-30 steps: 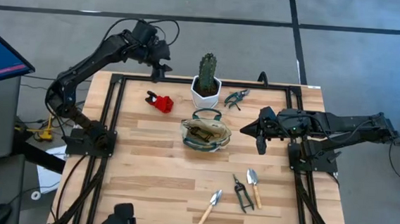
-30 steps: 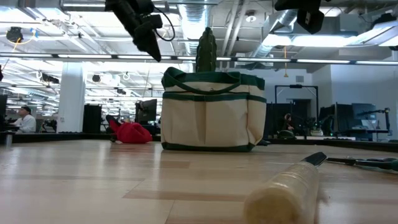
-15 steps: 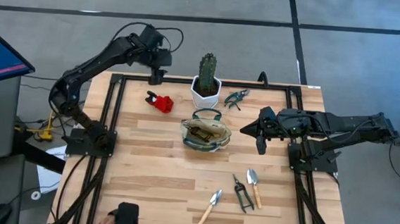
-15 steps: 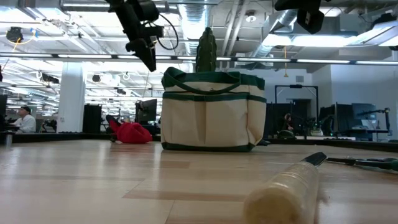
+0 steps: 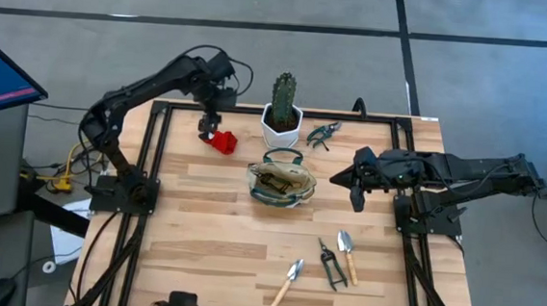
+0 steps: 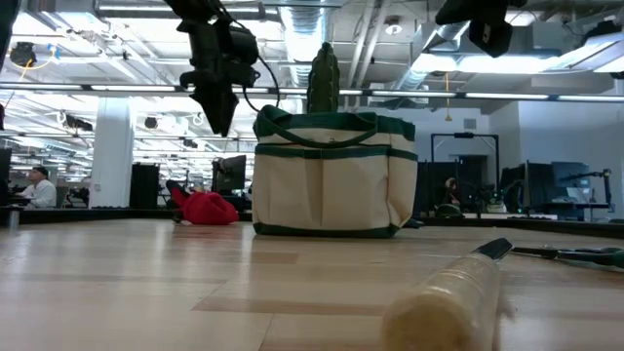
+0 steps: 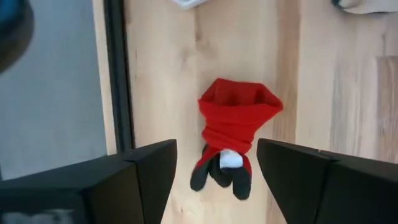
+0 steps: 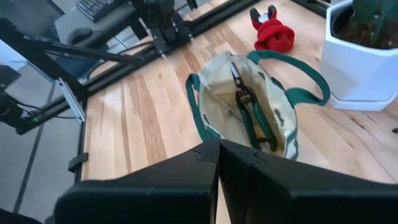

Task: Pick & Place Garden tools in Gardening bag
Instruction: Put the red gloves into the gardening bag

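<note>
A red glove-like cloth piece [image 7: 233, 134] lies bunched on the table at the far left, its dark end toward my left gripper. My left gripper [image 7: 216, 163] hangs open above it, pointing down, with a finger on either side and clear of it [image 5: 210, 122]. The cream gardening bag [image 5: 280, 181] with green trim stands upright mid-table, and dark shears [image 8: 245, 102] lie inside it. My right gripper [image 8: 219, 155] is shut and empty, raised to the right of the bag [image 5: 339, 176]. More garden tools lie near the front: two wooden-handled ones [image 5: 347, 255] [image 5: 289, 281] and dark shears [image 5: 329, 263].
A green cactus [image 5: 283, 101] in a white pot [image 5: 281, 127] stands just behind the bag, right of the red piece. Green-handled shears [image 5: 323, 132] lie at the far right. Black frame rails [image 5: 153, 145] run along the table's edges. In the low view a handle [image 6: 448, 292] lies close in front.
My left gripper has come down and toward the table's near edge, to a place over the red piece. It has tipped from a slant to pointing almost straight down. Its fingers stay open.
</note>
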Robot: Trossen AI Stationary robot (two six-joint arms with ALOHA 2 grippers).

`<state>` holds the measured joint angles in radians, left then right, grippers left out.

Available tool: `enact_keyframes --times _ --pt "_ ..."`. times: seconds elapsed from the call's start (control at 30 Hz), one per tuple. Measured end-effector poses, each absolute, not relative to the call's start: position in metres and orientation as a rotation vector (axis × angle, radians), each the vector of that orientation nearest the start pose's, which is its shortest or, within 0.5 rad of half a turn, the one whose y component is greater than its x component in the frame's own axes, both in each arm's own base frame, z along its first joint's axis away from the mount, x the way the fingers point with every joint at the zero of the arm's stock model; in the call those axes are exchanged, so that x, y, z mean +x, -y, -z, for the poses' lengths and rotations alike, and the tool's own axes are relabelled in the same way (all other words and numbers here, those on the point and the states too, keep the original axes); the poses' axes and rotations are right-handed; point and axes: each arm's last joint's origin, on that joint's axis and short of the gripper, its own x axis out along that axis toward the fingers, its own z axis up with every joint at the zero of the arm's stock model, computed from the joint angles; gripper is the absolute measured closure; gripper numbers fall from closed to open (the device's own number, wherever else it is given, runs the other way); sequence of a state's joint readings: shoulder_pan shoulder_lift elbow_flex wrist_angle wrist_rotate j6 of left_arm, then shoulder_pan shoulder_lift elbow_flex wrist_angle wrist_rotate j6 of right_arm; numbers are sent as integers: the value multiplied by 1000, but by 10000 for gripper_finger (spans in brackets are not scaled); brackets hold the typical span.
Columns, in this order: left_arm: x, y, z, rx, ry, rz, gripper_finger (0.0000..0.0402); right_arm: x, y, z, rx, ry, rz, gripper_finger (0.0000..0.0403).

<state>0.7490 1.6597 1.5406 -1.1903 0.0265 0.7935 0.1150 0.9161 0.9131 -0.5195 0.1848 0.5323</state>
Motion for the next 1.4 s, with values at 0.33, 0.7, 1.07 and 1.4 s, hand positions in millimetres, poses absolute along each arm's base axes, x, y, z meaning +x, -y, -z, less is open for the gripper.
enact_keyframes --times 0.33,0.7,1.07,1.4 --pt "242 -197 -272 230 -1430 77 148 187 -17 -321 429 -519 208 403" --pt "236 -199 -233 274 -1507 5 112 196 -18 -309 417 -593 229 403" --pt "235 -197 -212 244 -1439 35 111 207 -21 -301 450 -630 246 403" --pt "231 -199 -188 273 -1385 -13 111 207 -28 -312 457 -539 184 403"
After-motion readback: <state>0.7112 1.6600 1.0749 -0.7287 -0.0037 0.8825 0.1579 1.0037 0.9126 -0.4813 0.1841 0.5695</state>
